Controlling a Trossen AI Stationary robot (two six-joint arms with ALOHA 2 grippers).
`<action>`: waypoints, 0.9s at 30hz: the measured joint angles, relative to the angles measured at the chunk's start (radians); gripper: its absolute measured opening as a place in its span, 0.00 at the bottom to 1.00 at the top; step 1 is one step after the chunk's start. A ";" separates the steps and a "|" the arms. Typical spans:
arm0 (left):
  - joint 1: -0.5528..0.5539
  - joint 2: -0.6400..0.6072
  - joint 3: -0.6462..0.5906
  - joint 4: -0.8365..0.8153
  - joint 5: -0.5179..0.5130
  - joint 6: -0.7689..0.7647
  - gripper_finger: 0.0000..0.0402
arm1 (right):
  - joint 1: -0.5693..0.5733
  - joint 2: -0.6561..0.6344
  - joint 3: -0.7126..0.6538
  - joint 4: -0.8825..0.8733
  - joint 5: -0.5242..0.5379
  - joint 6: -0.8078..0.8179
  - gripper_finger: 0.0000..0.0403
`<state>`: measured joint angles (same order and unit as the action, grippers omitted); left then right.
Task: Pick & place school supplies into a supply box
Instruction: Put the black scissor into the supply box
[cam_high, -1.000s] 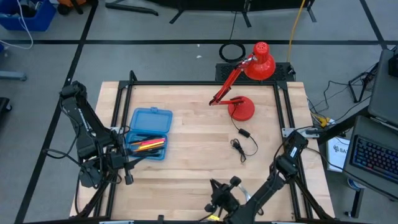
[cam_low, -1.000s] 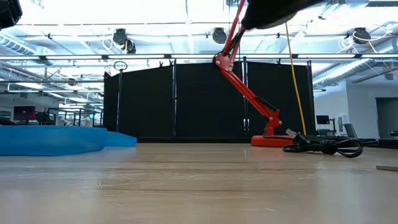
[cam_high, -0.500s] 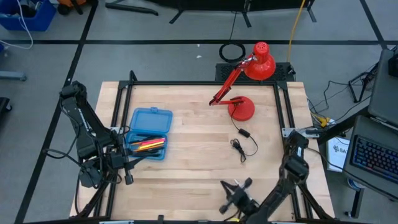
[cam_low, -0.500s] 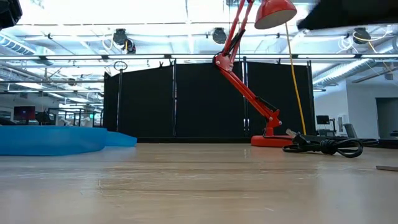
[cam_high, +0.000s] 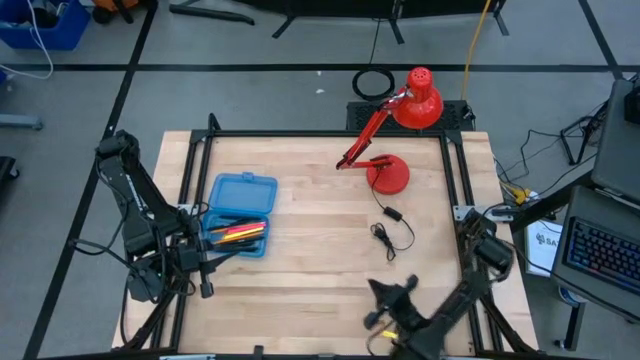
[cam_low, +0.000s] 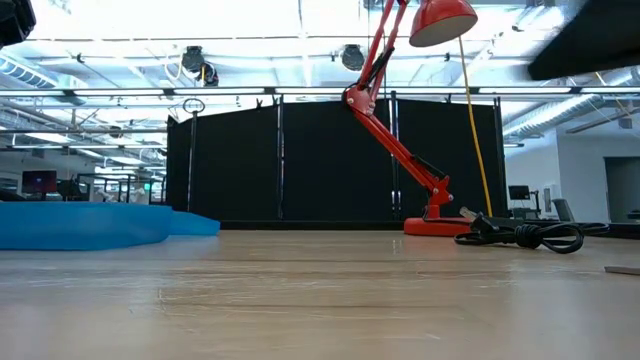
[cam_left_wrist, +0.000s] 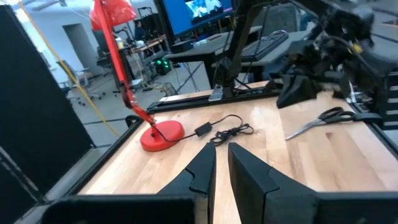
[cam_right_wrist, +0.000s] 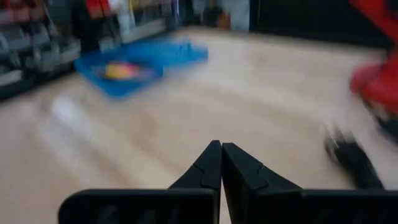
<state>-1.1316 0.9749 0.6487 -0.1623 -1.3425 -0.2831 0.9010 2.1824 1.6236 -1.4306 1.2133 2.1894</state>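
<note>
While the left gripper (cam_high: 205, 262) is being parked, fingers nearly closed on nothing, at the table's (cam_high: 300, 290) left edge, the supply box (cam_high: 240, 214) is lying open just beside it with most of the pens and markers (cam_high: 238, 233) already being held inside. Well to the right, the scissors (cam_left_wrist: 323, 119) are being left out near the right edge. The right gripper (cam_high: 385, 300) is being carried empty, fingers clenched, over the near right; one pick is judged remaining.

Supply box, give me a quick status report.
Supply box open at table's left, pens inside. Scissors out near right gripper, shut, empty. Left gripper by box, nearly shut, empty. Nothing blocking.
</note>
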 joint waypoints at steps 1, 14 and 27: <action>0.000 0.000 0.000 -0.001 0.010 -0.005 0.12 | 0.014 -0.020 -0.009 0.010 -0.047 -0.004 0.00; 0.000 0.002 0.000 -0.001 0.041 -0.042 0.12 | 0.128 -0.149 -0.040 0.121 -0.349 -0.003 0.00; 0.000 0.002 0.000 0.000 0.035 -0.052 0.12 | 0.100 -0.189 -0.040 0.139 -0.605 -0.030 0.00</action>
<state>-1.1314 0.9768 0.6487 -0.1619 -1.3077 -0.3351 1.0008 1.9937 1.5833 -1.2915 0.6084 2.1595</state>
